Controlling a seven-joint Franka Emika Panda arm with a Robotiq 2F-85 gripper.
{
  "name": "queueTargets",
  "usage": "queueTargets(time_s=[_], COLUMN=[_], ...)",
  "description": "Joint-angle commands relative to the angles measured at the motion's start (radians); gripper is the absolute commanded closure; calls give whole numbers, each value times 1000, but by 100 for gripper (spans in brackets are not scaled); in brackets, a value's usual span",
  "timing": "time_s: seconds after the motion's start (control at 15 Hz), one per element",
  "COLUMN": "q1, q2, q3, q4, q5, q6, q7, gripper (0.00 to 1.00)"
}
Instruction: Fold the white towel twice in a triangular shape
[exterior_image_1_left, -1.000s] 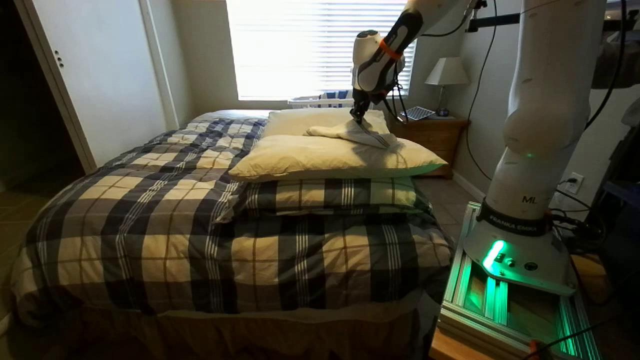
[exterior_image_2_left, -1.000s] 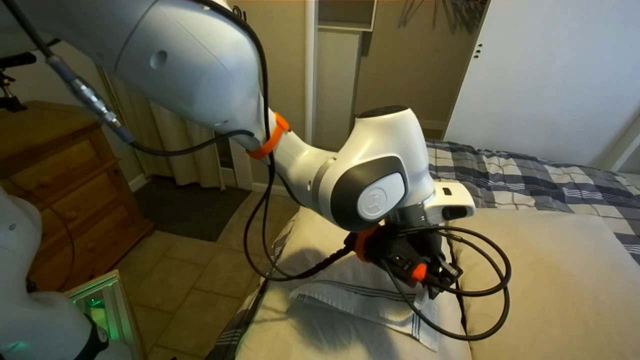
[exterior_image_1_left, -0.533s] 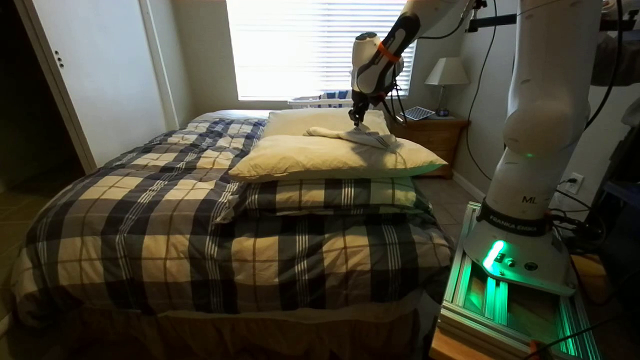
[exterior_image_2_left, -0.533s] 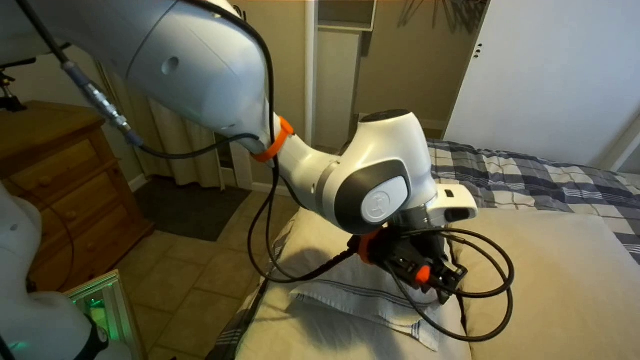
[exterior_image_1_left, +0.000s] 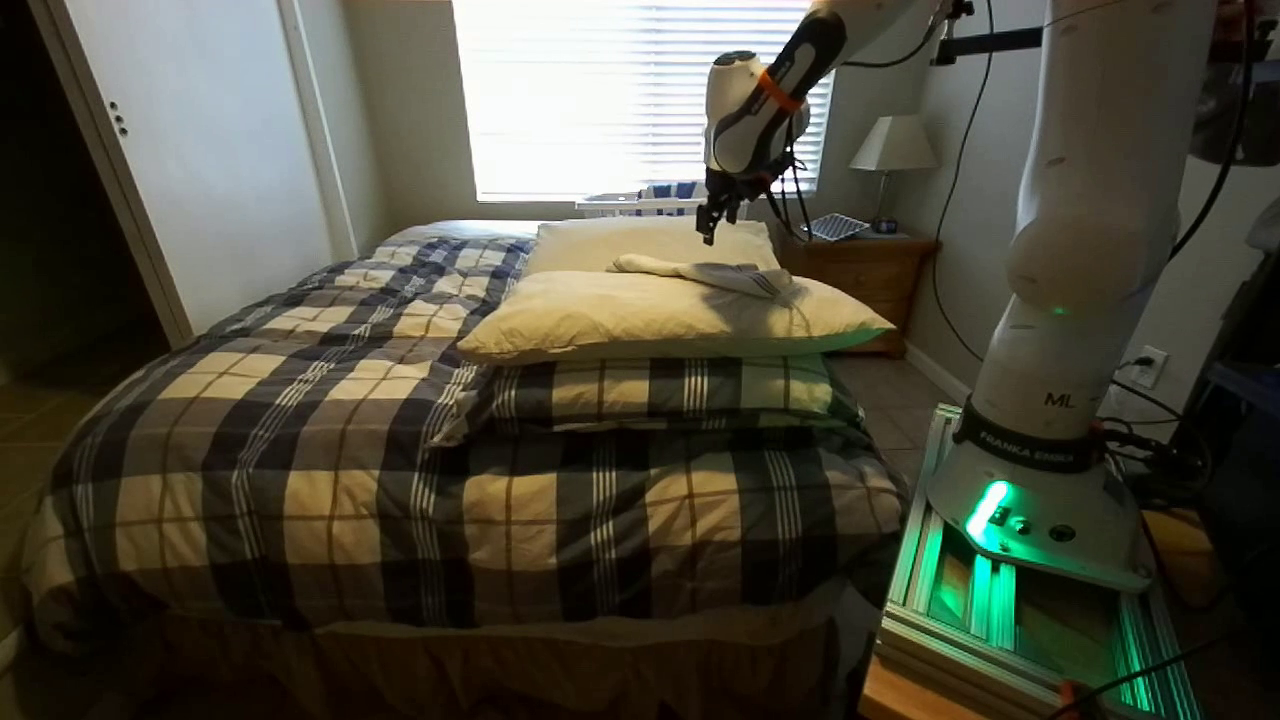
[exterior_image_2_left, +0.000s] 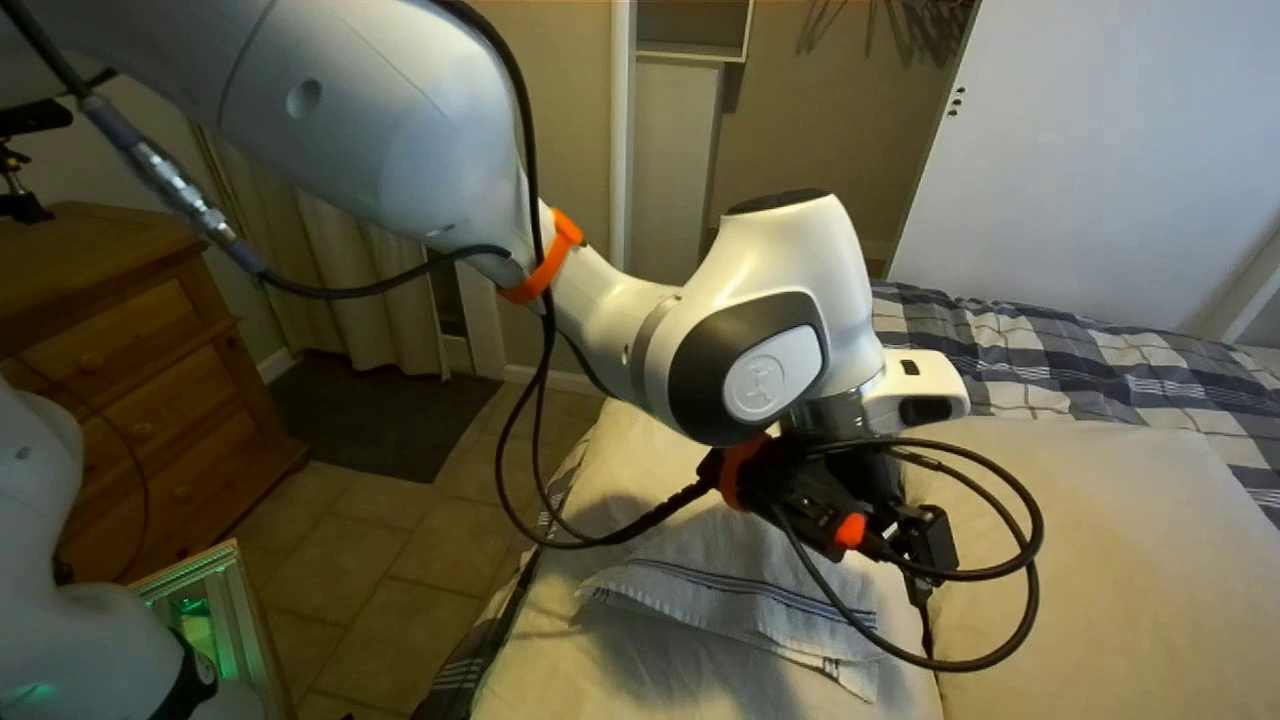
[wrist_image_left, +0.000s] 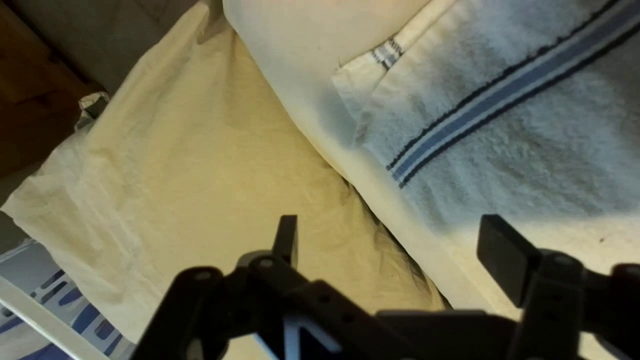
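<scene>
Off-white terry, crossed by a blue band (wrist_image_left: 500, 97) between dark lines, makes up the towel (wrist_image_left: 530, 150), which lies creased on top of a cream pillow (exterior_image_1_left: 640, 325), near where a second pillow (exterior_image_1_left: 590, 245) begins. In an exterior view the arm (exterior_image_2_left: 760, 330) hides part of it.

The gripper (wrist_image_left: 392, 237) seems to hang over where the pillows meet, apart from the towel; its fingers (wrist_image_left: 505, 260) stand wide, with nothing between them.

The cloth should be light and limp. Its fuzzy pile will probably cling to the fingers rather than slip, and it does not look fragile. Limpness is likely the trouble: it keeps little shape by itself, so a lifted part will droop and pull creases along with it.

Layers overlap at one corner (wrist_image_left: 357, 82), so at least one fold seems made, but the outline is only loosely a triangle, if at all, and how many layers lie underneath cannot be told.

For the next fold, that corner looks a fair hold: pinch it close to the tip, low enough to catch every layer. Too shallow a pinch could raise the top layer alone and undo the fold; too deep could nip the pillow, which looks plump and will likely sink under a push.
</scene>
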Motion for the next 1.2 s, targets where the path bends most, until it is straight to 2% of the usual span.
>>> queueTargets(time_s=[0.0, 0.2, 0.27, 0.6, 0.8, 1.13], q1=[12, 20, 20, 34, 40, 38], q2=[-98, -171, -201, -274, -299, -303], q3=[24, 53, 66, 105, 122, 131], q4=[-21, -20, -35, -96, -156, -245], q5=[67, 135, 176, 222, 234, 236], q6=[-187, -391, -439, -618, -647, -627], q7=[-2, 18, 2, 111, 166, 244], gripper=[0, 0, 0, 0, 0, 0])
